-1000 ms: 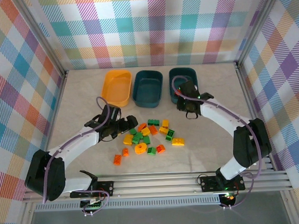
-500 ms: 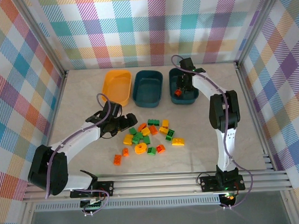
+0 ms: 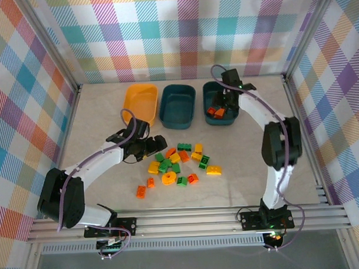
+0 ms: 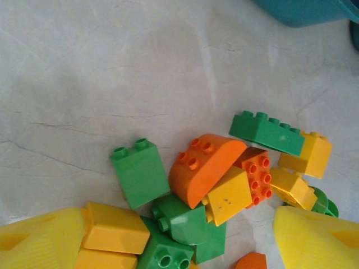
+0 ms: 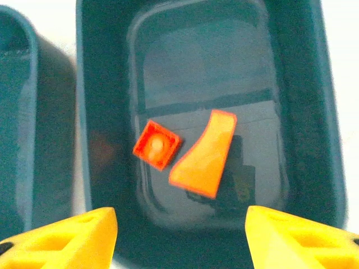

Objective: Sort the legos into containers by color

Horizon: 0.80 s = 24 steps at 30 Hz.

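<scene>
left gripper (image 4: pixel 179 224) parted, empty, fingers (image 4: pixel 39 240) cropped over legos (image 4: pixel 205 168) | right gripper (image 5: pixel 179 219) parted, empty; teal tub (image 5: pixel 104 84) edges cropped

Bare table (image 3: pixel 254 167) around clustered legos (image 3: pixel 175 159)

Three tubs are being shown in a row across the upper middle: a yellow-orange tub (image 3: pixel 140 104), a middle teal tub (image 3: pixel 177 105) and a right teal tub (image 3: pixel 206 101). Two orange-red bricks (image 5: pixel 202 157) are being contained in the right one. Yellow, green and orange legos (image 3: pixel 177 161) are being seen loosely heaped at centre.
</scene>
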Each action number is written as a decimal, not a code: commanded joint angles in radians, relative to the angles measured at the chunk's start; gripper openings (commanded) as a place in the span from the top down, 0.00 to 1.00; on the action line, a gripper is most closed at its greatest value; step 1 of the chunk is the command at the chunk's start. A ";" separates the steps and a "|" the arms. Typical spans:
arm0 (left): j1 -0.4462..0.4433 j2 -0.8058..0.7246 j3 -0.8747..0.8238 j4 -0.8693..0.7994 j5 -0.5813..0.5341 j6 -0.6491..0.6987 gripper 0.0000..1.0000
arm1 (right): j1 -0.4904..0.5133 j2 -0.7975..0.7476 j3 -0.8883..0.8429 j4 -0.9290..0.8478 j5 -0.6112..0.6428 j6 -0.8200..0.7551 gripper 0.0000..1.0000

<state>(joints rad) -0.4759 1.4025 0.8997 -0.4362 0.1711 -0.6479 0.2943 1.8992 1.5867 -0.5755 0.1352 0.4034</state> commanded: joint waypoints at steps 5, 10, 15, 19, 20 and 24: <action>-0.218 0.095 0.123 -0.066 -0.042 0.110 0.20 | 0.028 -0.294 -0.453 0.190 0.036 0.110 0.39; -0.371 0.270 0.287 -0.094 -0.043 0.170 0.28 | -0.001 -0.357 -0.641 0.228 0.041 0.144 0.40; -0.457 0.404 0.414 -0.141 -0.101 0.189 0.28 | -0.040 -0.387 -0.705 0.265 0.026 0.156 0.40; -0.479 0.460 0.452 -0.147 -0.122 0.182 0.28 | -0.055 -0.396 -0.706 0.273 0.018 0.142 0.40; -0.482 0.469 0.458 -0.149 -0.124 0.184 0.29 | -0.058 -0.395 -0.705 0.274 0.018 0.138 0.40; -0.497 0.509 0.488 -0.159 -0.164 0.188 0.30 | -0.071 -0.399 -0.712 0.279 0.010 0.127 0.40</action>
<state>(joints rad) -0.9619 1.8896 1.3537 -0.5518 0.0563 -0.4774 0.2333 1.5230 0.8780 -0.3241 0.1593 0.5385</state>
